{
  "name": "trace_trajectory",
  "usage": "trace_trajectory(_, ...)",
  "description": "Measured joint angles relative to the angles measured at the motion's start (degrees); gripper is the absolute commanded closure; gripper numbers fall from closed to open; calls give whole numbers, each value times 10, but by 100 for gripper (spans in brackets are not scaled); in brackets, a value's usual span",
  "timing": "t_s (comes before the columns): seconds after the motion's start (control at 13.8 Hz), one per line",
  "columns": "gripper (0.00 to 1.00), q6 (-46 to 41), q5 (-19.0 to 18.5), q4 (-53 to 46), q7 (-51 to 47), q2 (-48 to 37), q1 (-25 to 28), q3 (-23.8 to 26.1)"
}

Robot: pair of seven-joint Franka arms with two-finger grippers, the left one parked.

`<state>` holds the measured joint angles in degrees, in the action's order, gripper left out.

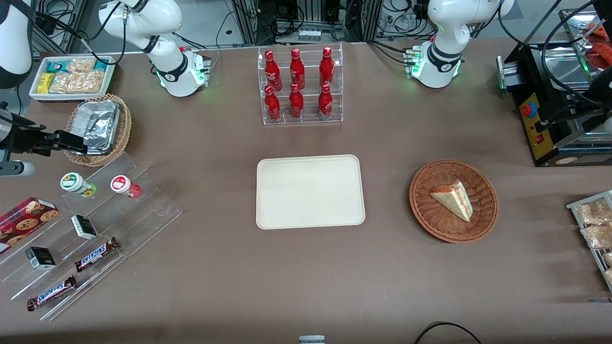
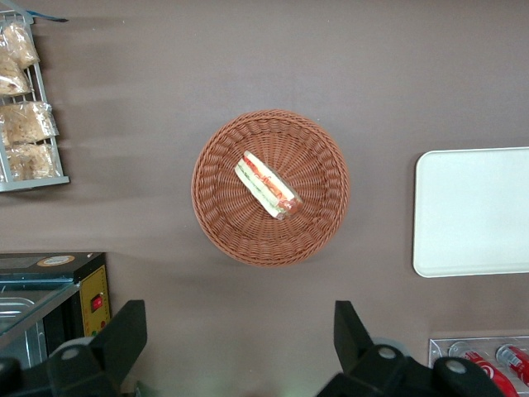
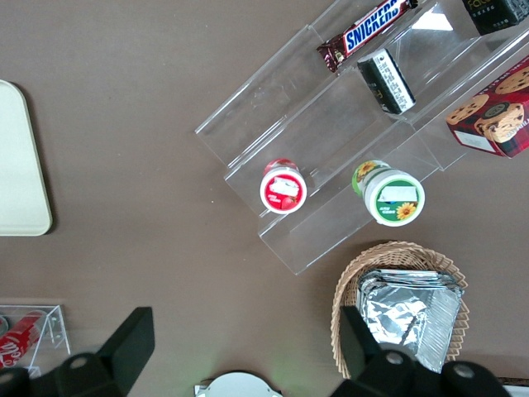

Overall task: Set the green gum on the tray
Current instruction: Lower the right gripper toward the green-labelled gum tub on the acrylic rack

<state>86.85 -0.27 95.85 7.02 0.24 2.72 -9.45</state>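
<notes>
The green gum (image 1: 77,184) stands upright on the top step of a clear acrylic riser (image 1: 143,200), white lid with a green-and-yellow label up; it also shows in the right wrist view (image 3: 393,195). The cream tray (image 1: 310,191) lies bare at the table's middle, and one edge of it shows in the right wrist view (image 3: 18,165). My gripper (image 1: 71,141) hangs open and empty high above the foil basket's rim, farther from the front camera than the green gum. In the right wrist view the gripper (image 3: 248,339) has its jaws wide apart, one of them over the foil basket.
A red gum bottle (image 1: 125,186) stands beside the green one one step lower. A wicker basket with a foil container (image 1: 98,126) sits under my gripper. Snickers bars (image 1: 95,254) and small dark boxes lie on the lower steps, and a cookie box on the top step. A rack of red bottles (image 1: 299,86) stands farther back than the tray.
</notes>
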Motion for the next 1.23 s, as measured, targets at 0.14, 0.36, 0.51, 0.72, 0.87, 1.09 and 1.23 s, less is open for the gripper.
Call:
trace_trajectory(0.14,0,1,-5,-2,0,0,0,0)
trace_trajectory(0.36,0,1,-5,-2,1,1,0,0)
trace_trajectory(0.51,0,5,-5,-2,3,5,0,0)
trace_trajectory(0.72,0,34,-5,12,63,13,-3,-3)
trace_trajectory(0.87,0,63,-6,28,118,17,-11,-7)
trace_trajectory(1.09,0,96,-6,45,219,22,-30,-8)
trace_trajectory(1.23,0,117,-6,53,288,25,-45,-9)
